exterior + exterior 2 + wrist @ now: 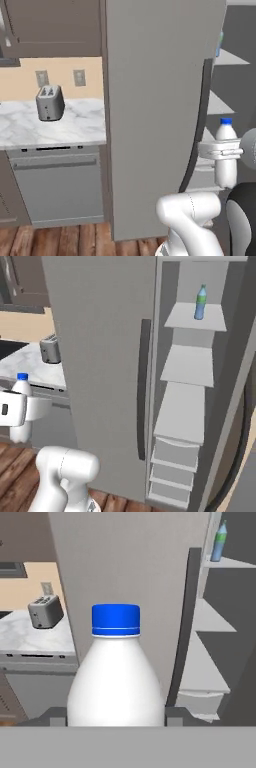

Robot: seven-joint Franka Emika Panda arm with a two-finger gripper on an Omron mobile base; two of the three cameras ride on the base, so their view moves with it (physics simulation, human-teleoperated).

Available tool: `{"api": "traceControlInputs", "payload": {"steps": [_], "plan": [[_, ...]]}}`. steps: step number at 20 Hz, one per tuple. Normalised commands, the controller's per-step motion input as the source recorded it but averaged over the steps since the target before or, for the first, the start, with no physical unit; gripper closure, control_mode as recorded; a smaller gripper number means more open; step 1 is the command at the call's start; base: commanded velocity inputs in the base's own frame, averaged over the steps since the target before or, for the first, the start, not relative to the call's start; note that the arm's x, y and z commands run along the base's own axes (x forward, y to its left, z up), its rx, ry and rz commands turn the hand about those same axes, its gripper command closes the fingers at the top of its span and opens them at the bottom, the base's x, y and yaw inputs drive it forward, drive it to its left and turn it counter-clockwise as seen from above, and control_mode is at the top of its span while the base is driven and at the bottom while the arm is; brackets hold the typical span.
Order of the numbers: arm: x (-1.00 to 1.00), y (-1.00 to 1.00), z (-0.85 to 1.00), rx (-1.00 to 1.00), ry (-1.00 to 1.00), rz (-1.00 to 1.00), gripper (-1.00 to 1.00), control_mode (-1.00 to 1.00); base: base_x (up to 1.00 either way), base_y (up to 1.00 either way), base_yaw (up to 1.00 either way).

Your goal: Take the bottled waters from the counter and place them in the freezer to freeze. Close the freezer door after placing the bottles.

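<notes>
My claw [225,152] is clamped around the white bottle [225,152], upright in front of the closed freezer door [155,110]. The open compartment lies toward two o'clock; I'd swing wide past the dark handle [144,388], keep the bottle vertical, and aim for a bare white shelf [189,365] below the blue bottle [200,302].

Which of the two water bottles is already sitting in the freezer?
The translucent blue bottle, on the top freezer shelf. The white blue-capped bottle is in the gripper.

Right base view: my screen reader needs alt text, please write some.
The gripper holds a white bottle upright before the freezer. Its right side stands open, a blue bottle on the top shelf.
</notes>
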Motion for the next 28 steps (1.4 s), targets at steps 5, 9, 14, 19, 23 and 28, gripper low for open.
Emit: {"api": "traceControlInputs", "payload": {"steps": [5,9,14,19,23,28], "plan": [[0.0,0.0,0.0,0.0,0.0,0.0,1.0,1.0,0.03,-0.57,0.04],[0.0,0.0,0.0,0.0,0.0,0.0,1.0,1.0,0.1,-0.41,-0.05],[0.0,0.0,0.0,0.0,0.0,0.0,1.0,1.0,0.12,-0.27,-0.14],[0.0,0.0,0.0,0.0,0.0,0.0,1.0,1.0,0.25,-0.13,-0.16],[0.0,0.0,0.0,0.0,0.0,0.0,1.0,1.0,0.26,-0.15,-0.16],[0.0,0.0,0.0,0.0,0.0,0.0,1.0,1.0,0.26,-0.18,-0.15]]}}
